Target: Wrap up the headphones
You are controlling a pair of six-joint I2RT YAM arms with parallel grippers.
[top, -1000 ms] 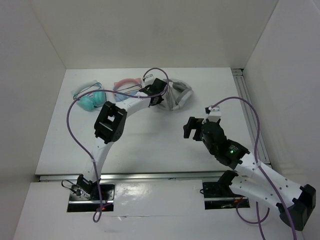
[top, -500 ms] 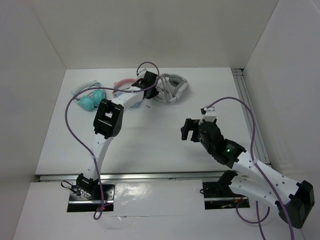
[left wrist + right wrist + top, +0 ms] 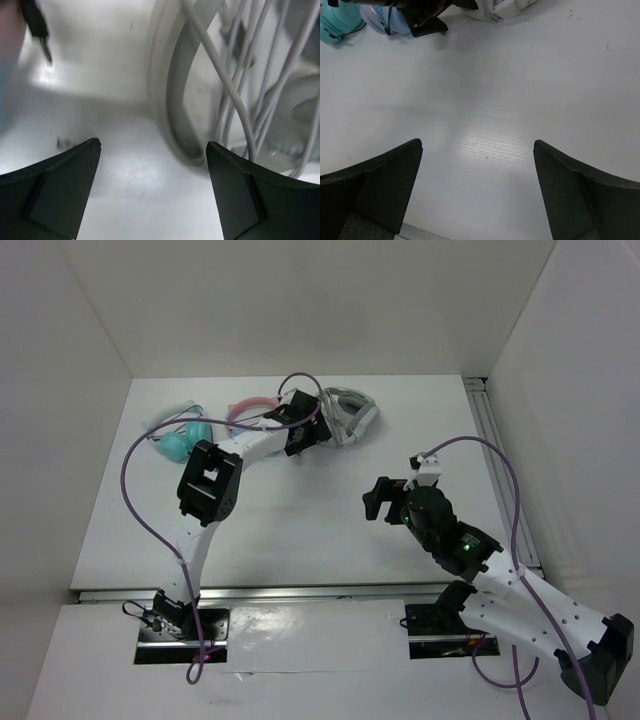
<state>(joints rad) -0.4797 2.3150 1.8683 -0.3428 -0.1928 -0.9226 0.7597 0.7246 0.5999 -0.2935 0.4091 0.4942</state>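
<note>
The light-grey headphones [image 3: 350, 416] lie at the back of the table, their thin grey cable [image 3: 235, 95] running in several strands across the headband [image 3: 182, 100]. My left gripper [image 3: 312, 438] sits just left of them, open, with bare table between its fingers [image 3: 152, 165]; the right fingertip [image 3: 235, 185] is close beside the headband. My right gripper [image 3: 380, 502] hangs open over mid-table, well in front of the headphones [image 3: 505, 6], with nothing between its fingers [image 3: 477, 165].
A teal pair of headphones [image 3: 180, 442] and a pink-banded blue pair [image 3: 248, 406] lie at the back left, beside the left arm. A black plug [image 3: 39, 27] lies near the left gripper. A metal rail [image 3: 500, 460] runs along the table's right edge.
My left gripper has gone from shut to open beside the headphones, which shifted back and slightly left. The right arm barely moved.
</note>
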